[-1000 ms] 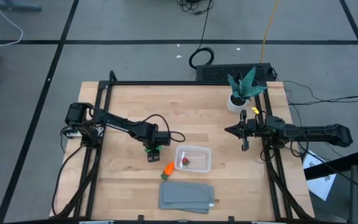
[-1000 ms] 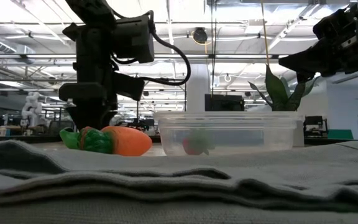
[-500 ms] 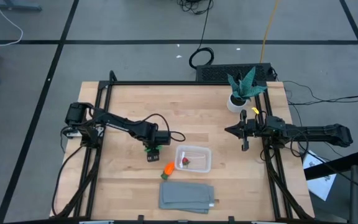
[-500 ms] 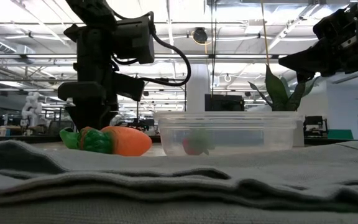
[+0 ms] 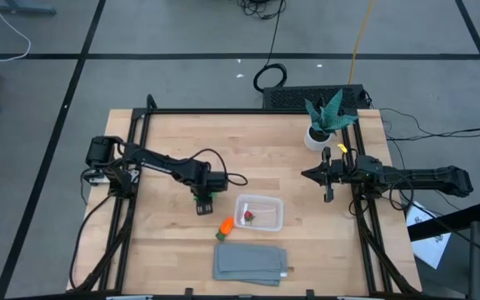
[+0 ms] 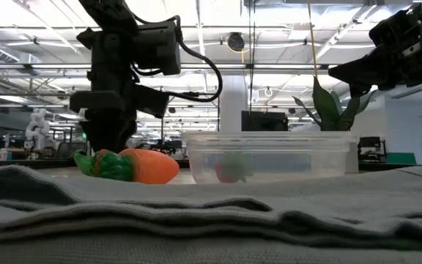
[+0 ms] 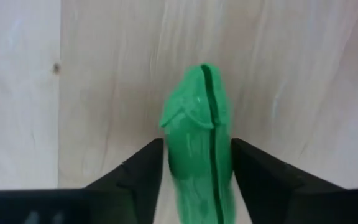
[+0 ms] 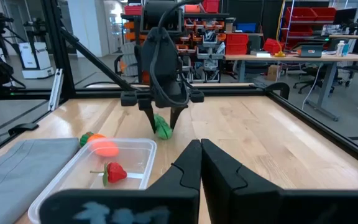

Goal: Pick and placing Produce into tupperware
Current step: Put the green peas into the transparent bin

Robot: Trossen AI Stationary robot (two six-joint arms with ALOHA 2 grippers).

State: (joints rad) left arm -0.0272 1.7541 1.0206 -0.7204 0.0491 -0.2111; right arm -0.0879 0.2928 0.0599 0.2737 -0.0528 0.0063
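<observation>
My left gripper (image 5: 205,202) stands left of the tupperware, closing on the green pod (image 7: 199,143). The right wrist view shows the pod (image 8: 162,129) below its fingers. The clear tupperware (image 5: 259,212) sits on the table with the red berry (image 5: 247,217) lying inside on its floor. The orange carrot (image 5: 225,226) lies on the table by the container's near left corner, its green top toward the near edge. My right gripper (image 5: 307,175) hovers shut to the right of the tupperware. My left gripper has the green pod between its two fingers, one on each long side (image 7: 219,162). The fingers (image 8: 149,118) come from above, pointing down, and lie along the pod. The pod's free end (image 7: 197,81) sticks out past the fingertips; whether it touches the table I cannot tell.
A folded grey cloth (image 5: 251,262) lies near the table's near edge, below the tupperware. A spiky green plant in a white pot (image 5: 323,121) stands at the far right corner. Bare wood stretches between the arms and along the far side.
My left gripper has risen a little with the pod still between its fingers. The carrot, the tupperware and the berry have stayed in place.
</observation>
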